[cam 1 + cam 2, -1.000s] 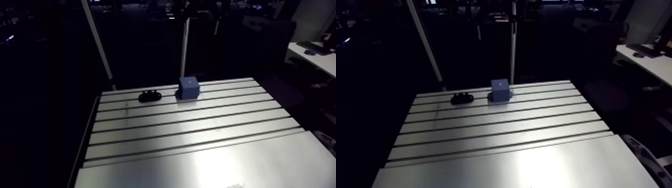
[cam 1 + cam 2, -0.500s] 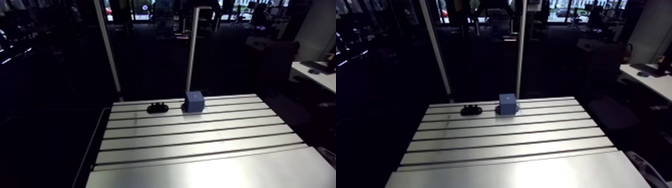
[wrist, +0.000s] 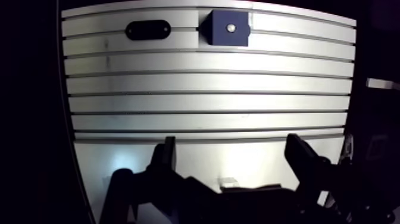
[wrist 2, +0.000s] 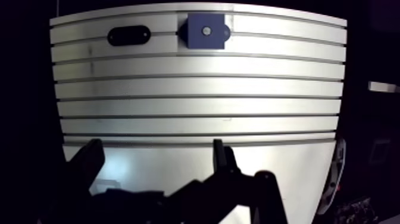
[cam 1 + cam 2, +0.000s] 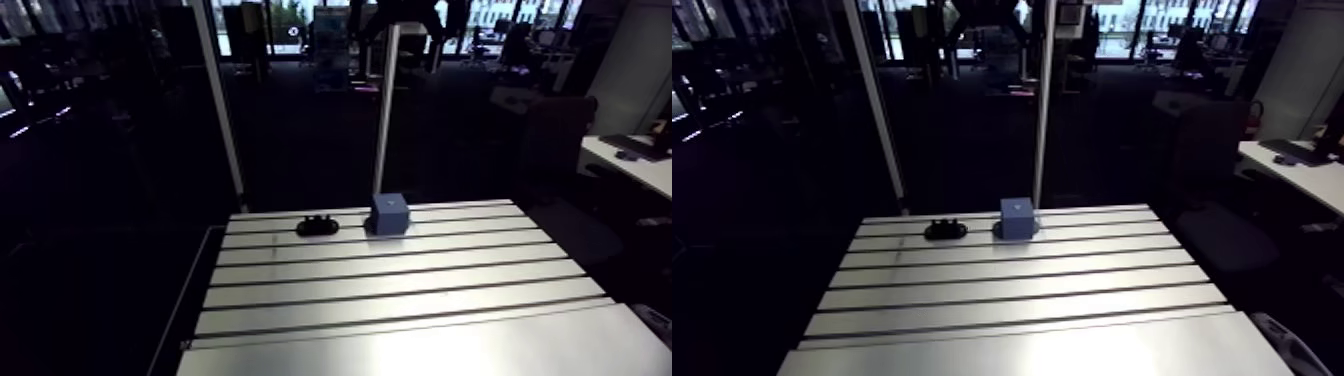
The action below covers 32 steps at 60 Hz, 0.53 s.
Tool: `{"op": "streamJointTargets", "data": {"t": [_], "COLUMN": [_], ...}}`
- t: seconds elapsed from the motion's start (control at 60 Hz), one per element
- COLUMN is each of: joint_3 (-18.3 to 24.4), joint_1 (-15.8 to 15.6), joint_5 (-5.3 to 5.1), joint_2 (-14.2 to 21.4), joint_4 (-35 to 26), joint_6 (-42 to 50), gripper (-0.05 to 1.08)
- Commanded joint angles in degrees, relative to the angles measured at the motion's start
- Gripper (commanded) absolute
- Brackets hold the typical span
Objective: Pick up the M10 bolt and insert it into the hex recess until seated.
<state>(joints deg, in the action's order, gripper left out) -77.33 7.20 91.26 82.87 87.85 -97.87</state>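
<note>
A blue block [image 3: 228,28] stands at the far side of the slotted table [image 3: 208,101], with a small pale round spot in the middle of its top face. Beside it lies a low black oblong holder [image 3: 148,29], which shows small bumps on top in the arm view [image 5: 317,225]. I cannot make out a bolt on its own. In the wrist view my gripper [image 3: 233,156] hangs high over the table's near part, far from both things. Its fingers [image 3: 168,152] are open with nothing between them. The arm view shows the gripper at its top edge.
Two upright metal posts [image 5: 385,110] [image 5: 220,100] rise just behind the table's far edge, one right behind the blue block [image 5: 389,214]. Beyond the table's left edge [image 5: 195,290] it is dark.
The arm camera has risen and tilted up, so the table sits lower and farther off in view. The blue block and the black holder have kept their places on the table.
</note>
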Motion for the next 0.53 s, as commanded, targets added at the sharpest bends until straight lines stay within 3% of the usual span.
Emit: {"op": "streamJointTargets", "data": {"t": [0.017, 0.533], "joint_3": [-1.65, -3.83], "joint_1": [-0.06, 0.01], "joint_5": [0.1, 0.11], "joint_2": [1.93, 2.88], "joint_4": [0.07, 0.51], "joint_6": [0.01, 0.01], "gripper": [0.01, 0.01]}}
